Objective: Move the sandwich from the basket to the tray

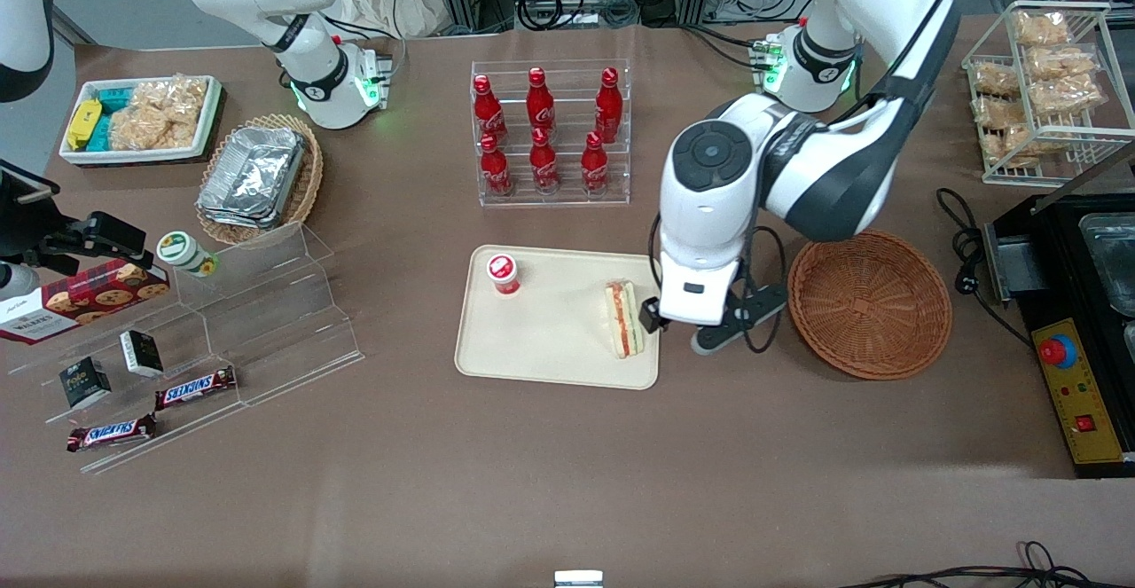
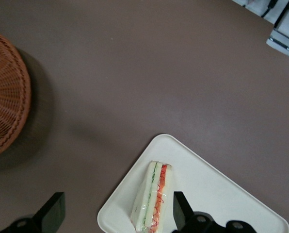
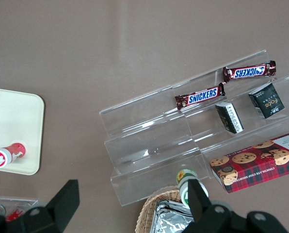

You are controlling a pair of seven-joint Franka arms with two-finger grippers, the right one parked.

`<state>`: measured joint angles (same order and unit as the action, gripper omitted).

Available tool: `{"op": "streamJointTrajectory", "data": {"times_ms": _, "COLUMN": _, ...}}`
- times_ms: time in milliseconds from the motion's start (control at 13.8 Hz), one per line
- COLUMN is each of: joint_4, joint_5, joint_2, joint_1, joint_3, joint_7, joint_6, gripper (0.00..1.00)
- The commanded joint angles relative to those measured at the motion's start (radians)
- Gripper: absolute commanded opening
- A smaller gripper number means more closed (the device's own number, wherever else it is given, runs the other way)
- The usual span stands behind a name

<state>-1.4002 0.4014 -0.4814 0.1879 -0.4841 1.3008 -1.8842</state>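
We see the gripper (image 2: 116, 213) hanging above the tray's (image 1: 550, 340) corner nearest the basket (image 1: 869, 304), its black fingers (image 2: 181, 209) spread wide with nothing between them. Below it the sandwich (image 1: 624, 318) lies on the tray, a pale bread wedge showing red and green filling stripes. A small red-capped bottle (image 1: 503, 273) stands on the tray too. Toward the parked arm's end, two bars (image 1: 195, 388) read "SNICKERS". The working arm bends down over the table between tray and basket.

I count six red cola bottles (image 1: 543, 131), two Snickers bars (image 1: 196, 388), two small dark boxes (image 1: 142, 353), and one triangular white-bread sandwich (image 1: 623, 318).
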Motion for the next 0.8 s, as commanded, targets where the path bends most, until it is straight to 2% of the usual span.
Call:
{"op": "streamJointTrajectory", "data": {"times_ms": 0, "joint_4": -0.034, "joint_5": -0.074, "joint_2": 0.082, "joint_1": 0.002, "joint_3": 0.065, "joint_7": -0.052, "joint_6": 0.013, "gripper": 1.0}}
{"op": "streamJointTrajectory", "data": {"times_ms": 217, "joint_4": -0.034, "joint_5": -0.159, "joint_2": 0.131, "joint_1": -0.001, "joint_3": 0.131, "joint_7": -0.191, "joint_6": 0.056, "gripper": 1.0}}
{"op": "streamJointTrajectory", "data": {"times_ms": 580, "joint_4": -0.054, "joint_5": -0.317, "joint_2": 0.228, "joint_1": 0.002, "joint_3": 0.329, "joint_7": -0.558, "joint_6": 0.149, "gripper": 1.0}}
{"op": "streamJointTrajectory", "data": {"times_ms": 725, "joint_4": -0.078, "joint_5": -0.348, "joint_2": 0.266, "joint_1": 0.008, "joint_3": 0.41, "joint_7": -0.712, "joint_6": 0.178, "gripper": 1.0}}
